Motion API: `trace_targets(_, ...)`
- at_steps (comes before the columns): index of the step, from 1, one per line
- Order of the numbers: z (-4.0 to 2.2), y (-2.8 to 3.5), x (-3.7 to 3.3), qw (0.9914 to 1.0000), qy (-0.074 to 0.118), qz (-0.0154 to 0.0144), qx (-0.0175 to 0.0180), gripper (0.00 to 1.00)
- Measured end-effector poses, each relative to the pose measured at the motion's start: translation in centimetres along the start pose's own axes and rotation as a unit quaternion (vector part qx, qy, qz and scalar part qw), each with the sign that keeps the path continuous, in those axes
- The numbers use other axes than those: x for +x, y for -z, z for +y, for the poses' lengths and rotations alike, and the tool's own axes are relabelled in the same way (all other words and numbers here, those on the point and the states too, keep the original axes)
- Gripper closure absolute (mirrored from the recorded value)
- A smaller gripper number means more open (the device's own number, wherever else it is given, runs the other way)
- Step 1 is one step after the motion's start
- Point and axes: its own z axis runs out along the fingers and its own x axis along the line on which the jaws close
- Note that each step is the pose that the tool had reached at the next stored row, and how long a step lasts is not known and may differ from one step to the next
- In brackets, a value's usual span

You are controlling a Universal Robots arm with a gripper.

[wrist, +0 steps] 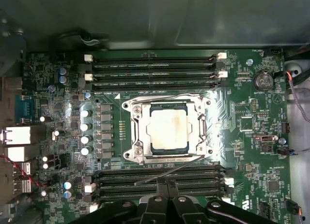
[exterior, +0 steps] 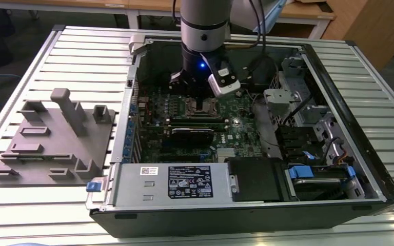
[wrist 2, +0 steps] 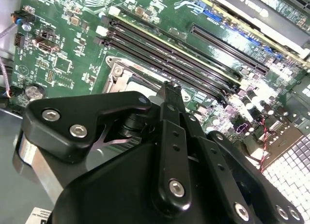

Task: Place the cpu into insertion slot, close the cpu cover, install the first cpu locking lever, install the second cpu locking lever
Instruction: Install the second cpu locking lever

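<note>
Item: cpu, seated in the insertion slot, cpu cover closed around it.
Detail: silver chip lies flat inside the framed socket on the green motherboard; one thin lever wire runs slantwise from the socket's edge toward the claw, which hangs just beside that edge, tips pressed together, nothing visibly held.
</note>
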Motion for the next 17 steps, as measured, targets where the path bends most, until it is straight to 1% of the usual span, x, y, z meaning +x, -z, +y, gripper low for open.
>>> trace_targets(4, -0.02, -0.07, 0.31, 1.0, 0.0, -0.0001, 0.0, 0.9)
trace_targets(9, 0.02, -0.09, 0.37, 1.0, 0.0, -0.0001, 0.0, 0.9)
trace_targets(17, 0.34, -0.15, 0.47, 1.0, 0.0, -0.0001, 0.0, 0.9)
